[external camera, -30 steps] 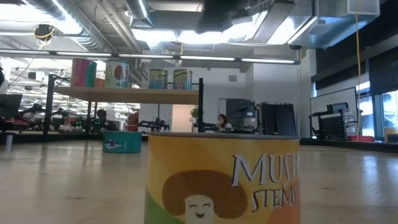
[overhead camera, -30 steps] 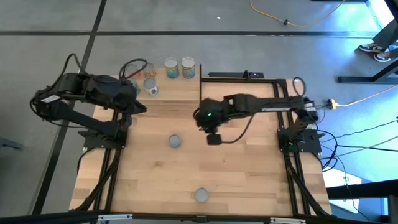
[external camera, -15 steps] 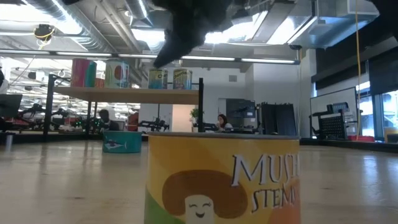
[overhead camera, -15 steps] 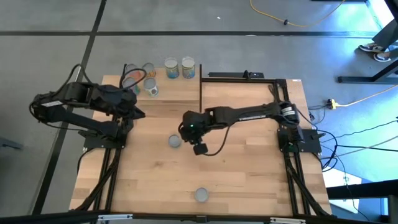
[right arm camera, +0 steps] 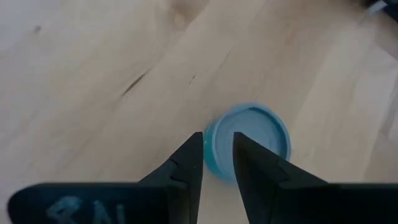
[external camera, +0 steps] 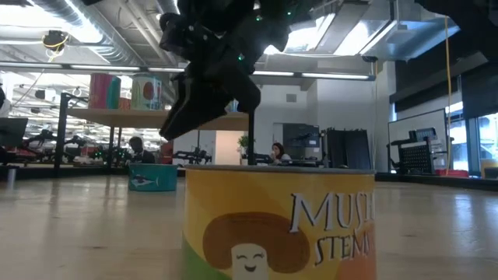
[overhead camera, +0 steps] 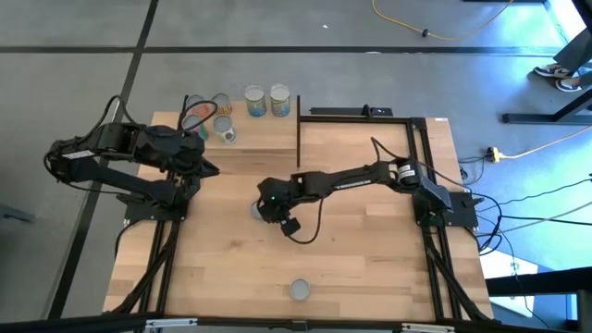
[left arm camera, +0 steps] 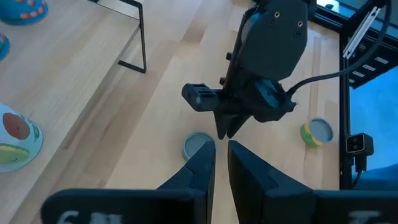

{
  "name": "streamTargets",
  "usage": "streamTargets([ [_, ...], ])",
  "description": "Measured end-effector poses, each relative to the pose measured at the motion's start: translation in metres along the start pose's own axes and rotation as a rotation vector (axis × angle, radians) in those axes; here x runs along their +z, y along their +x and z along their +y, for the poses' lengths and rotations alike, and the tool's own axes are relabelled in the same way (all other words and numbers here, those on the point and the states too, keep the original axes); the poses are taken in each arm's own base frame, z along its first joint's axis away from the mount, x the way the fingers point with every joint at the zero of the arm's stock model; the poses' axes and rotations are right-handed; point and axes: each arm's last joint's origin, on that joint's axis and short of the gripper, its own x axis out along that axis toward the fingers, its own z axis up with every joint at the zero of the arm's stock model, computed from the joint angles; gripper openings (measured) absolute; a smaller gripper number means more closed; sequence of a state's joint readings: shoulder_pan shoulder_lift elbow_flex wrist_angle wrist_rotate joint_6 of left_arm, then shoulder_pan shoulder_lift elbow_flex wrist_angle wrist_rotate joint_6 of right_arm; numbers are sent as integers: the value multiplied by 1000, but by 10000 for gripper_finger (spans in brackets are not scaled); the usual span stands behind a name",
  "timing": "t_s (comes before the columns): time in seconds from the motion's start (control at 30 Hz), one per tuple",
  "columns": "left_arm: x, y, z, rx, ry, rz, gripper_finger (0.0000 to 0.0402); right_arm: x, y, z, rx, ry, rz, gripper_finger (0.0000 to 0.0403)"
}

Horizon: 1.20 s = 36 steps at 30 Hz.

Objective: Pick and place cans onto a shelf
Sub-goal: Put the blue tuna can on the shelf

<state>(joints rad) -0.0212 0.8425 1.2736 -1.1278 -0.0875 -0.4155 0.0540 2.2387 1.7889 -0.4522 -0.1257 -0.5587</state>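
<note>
Right end effector (right arm camera: 217, 163) above small blue silver-topped can (right arm camera: 252, 140) mid-desk, fingers slightly parted, gripping nothing.

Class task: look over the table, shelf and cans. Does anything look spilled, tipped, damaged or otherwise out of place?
Nothing stands out. The shelf carries upright cans, and the two loose cans on the table also stand upright. The right gripper hovers above the blue can.

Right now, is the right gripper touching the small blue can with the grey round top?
Apart. In the low view the right gripper hangs well above the blue can, with the room showing between them.
</note>
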Motion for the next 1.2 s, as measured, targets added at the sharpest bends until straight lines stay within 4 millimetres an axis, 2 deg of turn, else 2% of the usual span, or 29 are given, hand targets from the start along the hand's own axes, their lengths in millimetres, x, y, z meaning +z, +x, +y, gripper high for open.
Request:
streamTargets([
  [0.2,0,0,0,0,-1,0,37,-3,5,1,15,-73,10,90],
  [0.4,0,0,0,0,-1,1,37,-4,6,0,13,-71,7,90],
  [0.97,1,0,-1,-6,-2,-14,37,-19,35,0,62,-61,-5,90],
  [1.2,2,0,-1,-9,-2,-20,37,-22,39,-2,53,-56,-5,90],
])
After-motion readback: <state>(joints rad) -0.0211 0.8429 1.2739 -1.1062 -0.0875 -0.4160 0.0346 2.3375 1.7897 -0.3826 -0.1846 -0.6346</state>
